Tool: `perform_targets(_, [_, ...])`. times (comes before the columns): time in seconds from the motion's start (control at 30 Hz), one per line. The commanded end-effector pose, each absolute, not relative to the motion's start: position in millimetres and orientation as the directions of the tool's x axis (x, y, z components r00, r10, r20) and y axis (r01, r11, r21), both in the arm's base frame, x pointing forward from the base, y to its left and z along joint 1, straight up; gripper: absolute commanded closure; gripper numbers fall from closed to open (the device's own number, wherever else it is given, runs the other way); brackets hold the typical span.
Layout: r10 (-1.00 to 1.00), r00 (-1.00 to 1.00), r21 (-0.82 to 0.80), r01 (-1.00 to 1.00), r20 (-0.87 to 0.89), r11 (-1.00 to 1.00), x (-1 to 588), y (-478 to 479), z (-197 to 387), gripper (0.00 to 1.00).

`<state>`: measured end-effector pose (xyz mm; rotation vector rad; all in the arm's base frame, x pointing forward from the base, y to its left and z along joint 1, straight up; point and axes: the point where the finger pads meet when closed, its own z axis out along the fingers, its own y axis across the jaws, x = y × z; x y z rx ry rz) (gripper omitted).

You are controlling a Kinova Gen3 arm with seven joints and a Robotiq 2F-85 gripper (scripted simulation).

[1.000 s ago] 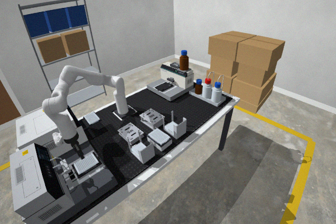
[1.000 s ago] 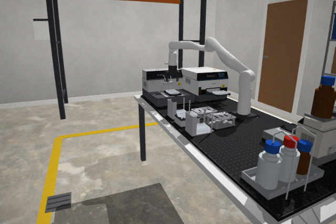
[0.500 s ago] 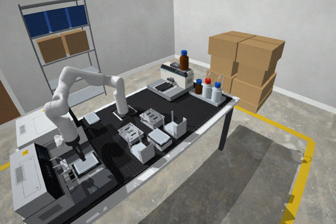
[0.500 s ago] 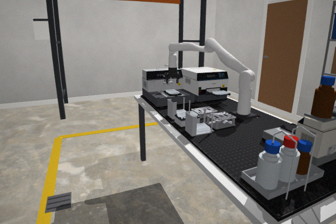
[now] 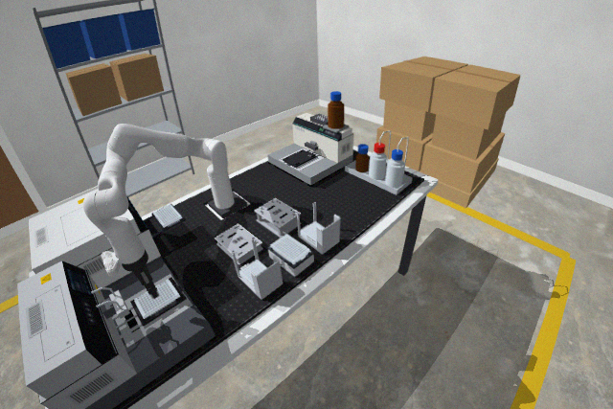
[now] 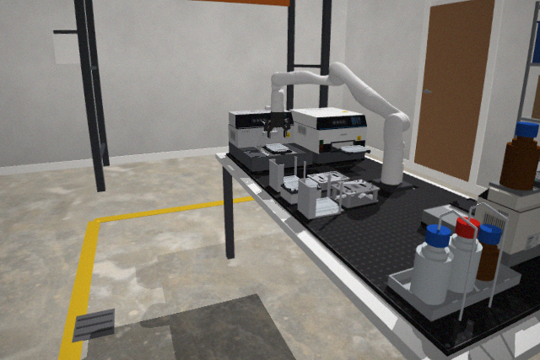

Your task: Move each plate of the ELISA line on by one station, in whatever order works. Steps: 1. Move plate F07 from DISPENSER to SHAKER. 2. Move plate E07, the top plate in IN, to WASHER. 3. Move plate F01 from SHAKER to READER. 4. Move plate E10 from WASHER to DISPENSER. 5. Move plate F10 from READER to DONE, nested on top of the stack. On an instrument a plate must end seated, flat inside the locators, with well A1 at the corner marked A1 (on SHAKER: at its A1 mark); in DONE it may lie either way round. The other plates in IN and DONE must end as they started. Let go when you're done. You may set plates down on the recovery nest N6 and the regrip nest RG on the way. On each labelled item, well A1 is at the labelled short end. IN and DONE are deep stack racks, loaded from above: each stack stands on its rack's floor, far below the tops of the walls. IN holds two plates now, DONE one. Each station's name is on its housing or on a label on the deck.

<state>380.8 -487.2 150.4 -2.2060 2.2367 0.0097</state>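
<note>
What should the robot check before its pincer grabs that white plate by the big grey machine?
1. Pincer open: ok, holds nothing.
2. Pincer over the white plate: ok, above it in the top view.
3. Pincer low enough to grab: not ok, a gap shows above the plate in the exterior view.
4. Plate lying flat on its station: ok, looks level.
5. Plate's label: cannot tell, too small.
6. Fingers lined up with the plate's sides: cannot tell.

No station label or plate code can be read, all too small. From the top, the claw [image 5: 152, 291] covers part of the plate [image 5: 157, 299] under it, fingertips lost against the wells. The desk [image 6: 348, 286] runs off the exterior view's lower right edge.
</note>
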Motion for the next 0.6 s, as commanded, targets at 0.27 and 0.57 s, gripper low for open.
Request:
perform_targets(0.27, [-1.000, -0.014, 0.003, -1.000, -0.002, 0.014, 381, -487, 137, 0.00])
perform_targets(0.57, [-1.000, -0.014, 0.003, -1.000, -0.002, 0.014, 381, -487, 129, 0.00])
